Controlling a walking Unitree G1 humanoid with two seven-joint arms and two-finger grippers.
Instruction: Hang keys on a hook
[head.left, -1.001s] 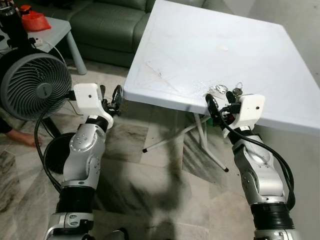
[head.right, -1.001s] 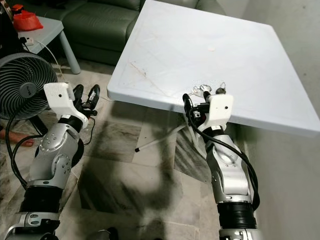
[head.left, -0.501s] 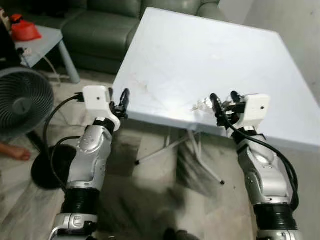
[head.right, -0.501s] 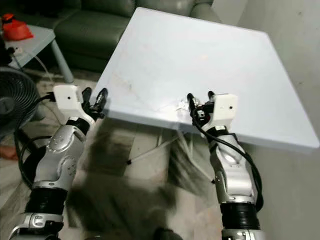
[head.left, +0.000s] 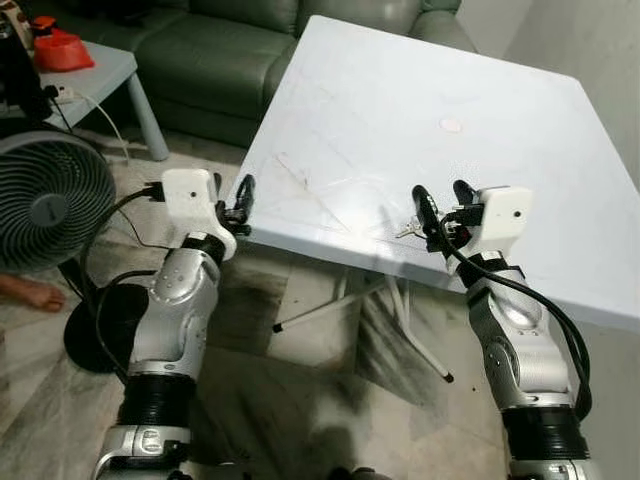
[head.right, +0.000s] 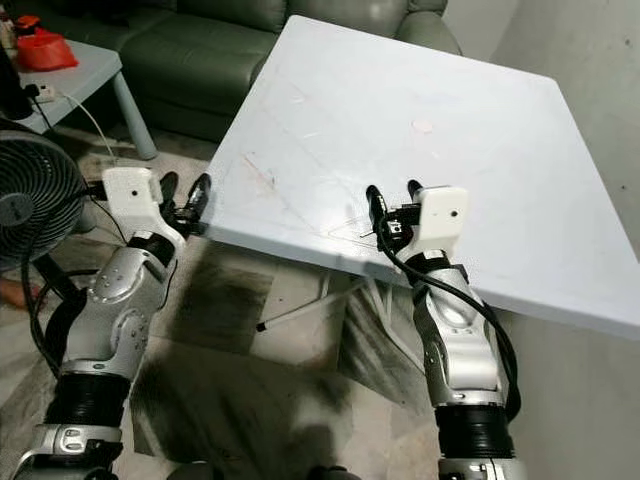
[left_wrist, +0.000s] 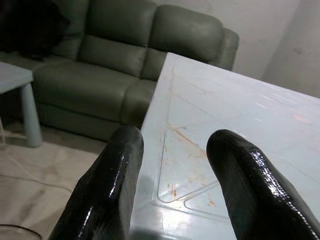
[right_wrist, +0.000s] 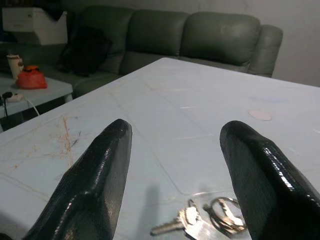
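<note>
- Both arms have come forward against the near edge of the white table (head.left: 400, 110) since a second ago; the right gripper (head.left: 441, 205) still sits about level with the tabletop, fingers spread wide.
- Green sofa (head.left: 240, 40) stands beyond the table's far side, straight ahead of both pairs of jaws.
- Black floor fan (head.left: 50, 205) stands on the marbled tile floor (head.left: 300, 390), out to the left of the left gripper (head.left: 231, 195).
- Grey side table (head.left: 95, 70) beyond the fan carries a red object (head.left: 62, 50) and a white cable.
- Left gripper rests at the table's near left corner, fingers apart, nothing between them.
- Keys (right_wrist: 205, 220) lie flat on the tabletop just ahead of the right jaws, in the gap between the two fingers but touching neither.
- Long axis of the bunch runs across the gap: one silver key blade points toward one finger, the rings lie toward the other.
- Orange-brown scuffs (left_wrist: 182, 137) mark the tabletop ahead of the left jaws; a small pale round spot (head.left: 451, 125) lies farther out.
</note>
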